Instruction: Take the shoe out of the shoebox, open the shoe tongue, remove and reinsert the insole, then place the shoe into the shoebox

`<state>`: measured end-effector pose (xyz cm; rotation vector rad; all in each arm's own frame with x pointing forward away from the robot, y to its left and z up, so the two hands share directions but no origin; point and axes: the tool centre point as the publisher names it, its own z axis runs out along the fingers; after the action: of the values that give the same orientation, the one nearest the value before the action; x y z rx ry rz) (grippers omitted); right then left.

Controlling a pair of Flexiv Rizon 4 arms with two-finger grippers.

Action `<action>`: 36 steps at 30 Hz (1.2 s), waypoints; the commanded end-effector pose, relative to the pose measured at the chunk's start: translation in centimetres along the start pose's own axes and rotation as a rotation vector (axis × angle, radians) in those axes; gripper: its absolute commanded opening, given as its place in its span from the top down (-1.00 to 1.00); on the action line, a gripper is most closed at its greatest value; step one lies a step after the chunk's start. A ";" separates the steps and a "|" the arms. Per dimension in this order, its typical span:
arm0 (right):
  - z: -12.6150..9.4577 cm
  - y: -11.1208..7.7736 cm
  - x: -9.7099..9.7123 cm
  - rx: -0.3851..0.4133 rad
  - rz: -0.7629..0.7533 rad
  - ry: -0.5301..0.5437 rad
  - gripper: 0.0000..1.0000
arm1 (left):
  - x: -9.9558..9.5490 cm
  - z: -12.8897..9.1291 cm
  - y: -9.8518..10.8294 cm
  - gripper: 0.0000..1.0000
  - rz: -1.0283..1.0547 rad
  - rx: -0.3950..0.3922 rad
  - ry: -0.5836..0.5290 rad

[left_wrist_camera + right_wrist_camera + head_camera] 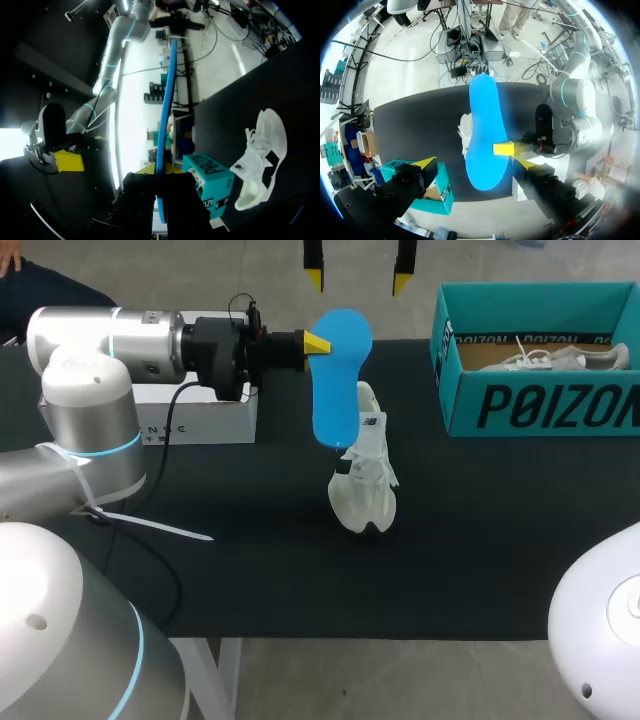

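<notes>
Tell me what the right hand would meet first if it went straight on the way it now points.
Most likely the blue insole, which the left hand holds up right ahead of the right hand, above the white shoe. Depth is hard to judge, so this is not certain.

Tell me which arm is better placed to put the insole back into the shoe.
Left. Its end effector is shut on the blue insole, held close over the white shoe. The right end effector hangs open and empty, farther back, so it would first need a handover.
</notes>
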<state>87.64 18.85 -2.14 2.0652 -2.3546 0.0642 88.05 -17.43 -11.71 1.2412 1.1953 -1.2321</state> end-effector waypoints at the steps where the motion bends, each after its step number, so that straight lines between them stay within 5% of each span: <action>1: 0.3 -0.1 -0.6 -0.001 0.022 0.249 -1.00 | 0.0 0.1 0.1 1.00 0.001 0.001 0.000; 12: -0.3 -0.4 -0.9 -0.008 0.062 0.109 -1.00 | 0.0 0.1 0.1 1.00 0.001 0.001 0.000; 36: -0.1 -0.5 -1.6 0.004 0.060 0.083 -1.00 | 0.0 0.1 0.1 1.00 0.001 0.001 0.000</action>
<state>88.33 20.40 -2.06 1.9532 -2.3691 0.1499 88.05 -17.43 -11.71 1.2413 1.1953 -1.2321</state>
